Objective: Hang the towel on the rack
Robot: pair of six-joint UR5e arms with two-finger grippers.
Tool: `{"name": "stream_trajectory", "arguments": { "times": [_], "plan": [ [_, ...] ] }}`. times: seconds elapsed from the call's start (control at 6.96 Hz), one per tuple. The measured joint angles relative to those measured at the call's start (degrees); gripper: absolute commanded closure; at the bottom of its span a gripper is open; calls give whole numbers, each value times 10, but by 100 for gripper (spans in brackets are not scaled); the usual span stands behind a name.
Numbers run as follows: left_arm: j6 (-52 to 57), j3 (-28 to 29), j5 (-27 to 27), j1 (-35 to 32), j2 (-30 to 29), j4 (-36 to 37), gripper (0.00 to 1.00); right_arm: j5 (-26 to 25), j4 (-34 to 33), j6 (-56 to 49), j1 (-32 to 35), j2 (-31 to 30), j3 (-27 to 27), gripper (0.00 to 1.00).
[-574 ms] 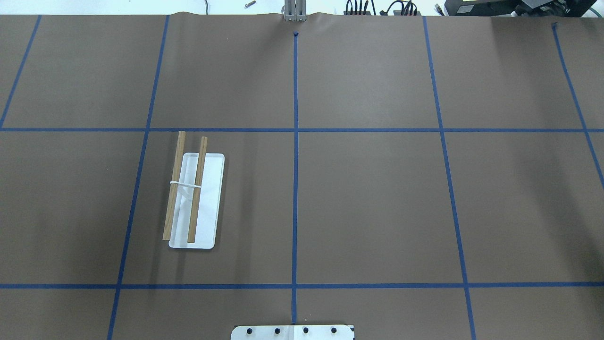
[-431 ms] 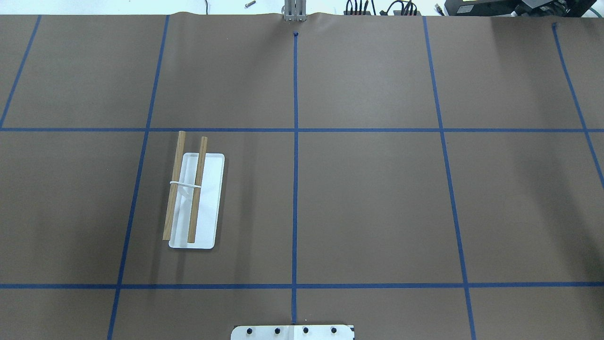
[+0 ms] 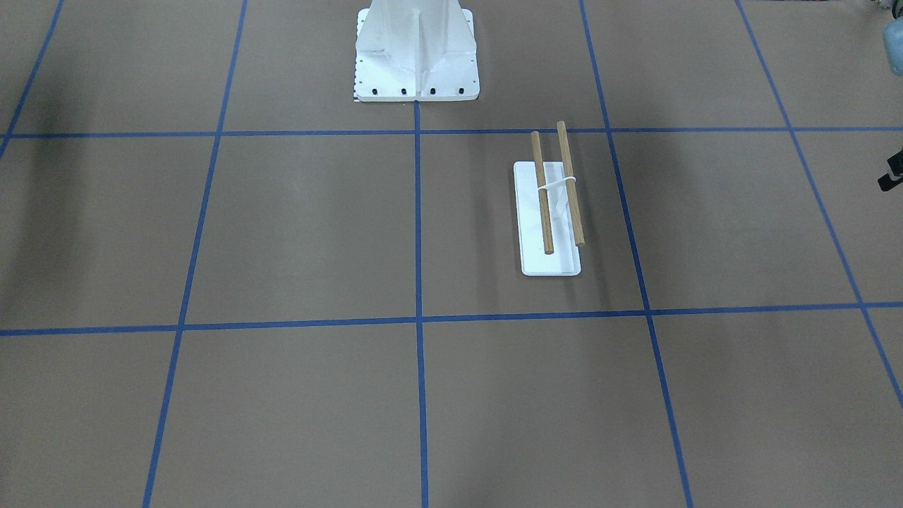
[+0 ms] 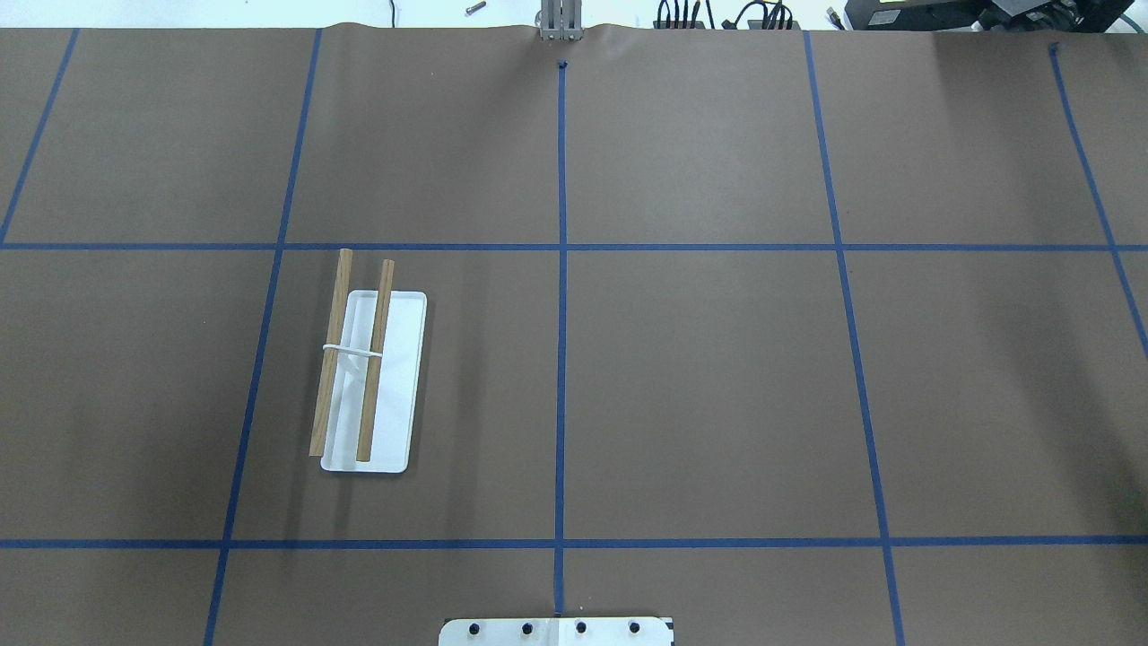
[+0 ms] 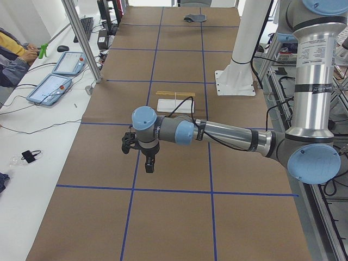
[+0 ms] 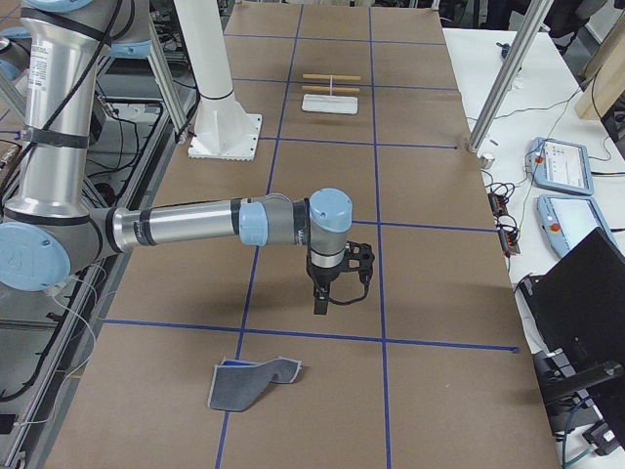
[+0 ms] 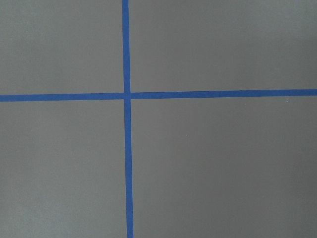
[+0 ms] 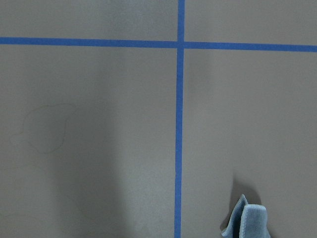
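The rack (image 4: 368,381) has a flat white base and two parallel wooden dowels. It stands bare on the table's left half and also shows in the front view (image 3: 550,219). The towel (image 6: 249,383), grey with a blue underside, lies crumpled on the table at its right end. Its edge shows at the bottom of the right wrist view (image 8: 247,220). My right gripper (image 6: 320,303) hangs above the table, short of the towel. My left gripper (image 5: 150,166) hangs over a tape crossing, far from the rack (image 5: 175,100). I cannot tell whether either gripper is open or shut.
The large white bolted pedestal (image 3: 416,56) stands at the robot's side of the table. Blue tape lines grid the brown table cover. Tablets (image 5: 54,87) and cables lie on the operators' side table, by a metal post (image 6: 503,83).
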Motion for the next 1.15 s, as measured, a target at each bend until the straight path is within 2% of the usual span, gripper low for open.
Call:
{"name": "stream_trajectory", "arguments": {
  "times": [0.86,1.15],
  "plan": [
    [-1,-24,0,0,-8,-1,2,19,0,6,-1,-4,-15,0],
    [-2,-25,0,0,-8,-1,2,56,-1,38,0,1,-22,0]
  ]
}}
